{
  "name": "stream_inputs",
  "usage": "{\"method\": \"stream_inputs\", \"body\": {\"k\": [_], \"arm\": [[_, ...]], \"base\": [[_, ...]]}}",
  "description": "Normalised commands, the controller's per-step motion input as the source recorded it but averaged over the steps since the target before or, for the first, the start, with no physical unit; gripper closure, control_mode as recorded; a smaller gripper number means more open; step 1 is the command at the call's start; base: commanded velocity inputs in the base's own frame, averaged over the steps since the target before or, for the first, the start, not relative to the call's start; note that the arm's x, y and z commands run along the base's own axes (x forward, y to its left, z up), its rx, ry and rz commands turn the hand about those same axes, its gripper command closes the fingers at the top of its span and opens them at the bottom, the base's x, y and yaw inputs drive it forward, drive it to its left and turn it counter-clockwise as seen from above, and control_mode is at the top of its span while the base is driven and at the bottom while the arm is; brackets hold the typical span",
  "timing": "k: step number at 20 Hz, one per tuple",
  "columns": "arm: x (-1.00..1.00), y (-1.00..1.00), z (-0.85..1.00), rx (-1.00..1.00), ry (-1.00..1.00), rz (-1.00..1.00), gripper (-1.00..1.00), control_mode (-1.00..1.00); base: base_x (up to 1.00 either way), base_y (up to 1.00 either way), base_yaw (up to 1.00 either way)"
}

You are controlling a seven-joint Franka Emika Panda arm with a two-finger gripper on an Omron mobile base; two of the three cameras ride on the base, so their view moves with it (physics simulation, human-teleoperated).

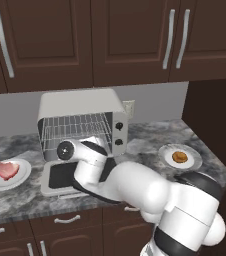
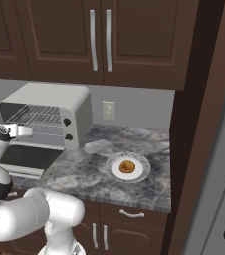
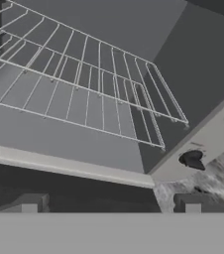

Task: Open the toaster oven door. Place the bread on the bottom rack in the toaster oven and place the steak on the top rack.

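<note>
Toaster oven (image 1: 80, 107) sits at the back of the counter, and I count just one of it. I see its door (image 1: 60, 176) dropped all the way down, lying flat out in front on the counter, dark glass facing up. Inside I count two wire shelves: the top rack (image 3: 91, 59) and the bottom rack (image 3: 79, 106), one over the other, and both are bare. Two dark knobs (image 1: 119, 134) sit on the oven's right front panel. My gripper (image 3: 111, 207) is low in front of the open oven, over the door, and its two finger tips (image 3: 192, 203) stand wide apart with nothing between them. I see one steak (image 1: 7, 170), pink and red, on a white plate (image 1: 22, 178) to the left of the oven. I see one bread (image 2: 127, 166), round and brown, on another white plate (image 2: 140, 172) well off to the right of the oven. That makes two plates, one on each side. The counter (image 2: 84, 167) is grey stone with swirly marks. Above it hang dark brown cupboards (image 1: 130, 40) with long silver handles (image 1: 170, 37), and below it are drawers (image 2: 129, 214) with curved silver handles. One pale wall socket (image 2: 108, 109) is on the grey wall just right of the oven. A tall dark brown panel (image 2: 194, 129) stands at the counter's right end.
</note>
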Motion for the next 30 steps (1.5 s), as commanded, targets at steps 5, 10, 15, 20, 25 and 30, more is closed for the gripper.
{"method": "stream_inputs", "body": {"k": [5,10,15,20,25,30], "arm": [[0.08,0.01,0.0,0.0,-0.07,0.0,-1.0,-1.0],[0.15,0.05,0.0,0.0,0.0,0.0,-1.0,-1.0],[0.16,0.1,-0.07,-0.01,0.0,0.0,-1.0,-1.0],[0.15,0.07,-0.15,-0.03,-0.01,0.0,-1.0,-1.0],[0.17,0.05,-0.06,-0.01,0.0,0.0,-1.0,-1.0],[0.2,0.05,-0.11,-0.03,0.0,0.0,-1.0,-1.0]], "base": [[0.0,0.0,0.0],[0.0,0.0,0.0],[0.0,0.0,0.0],[0.0,0.0,0.0],[0.0,0.0,0.0],[0.0,0.0,0.0]]}}
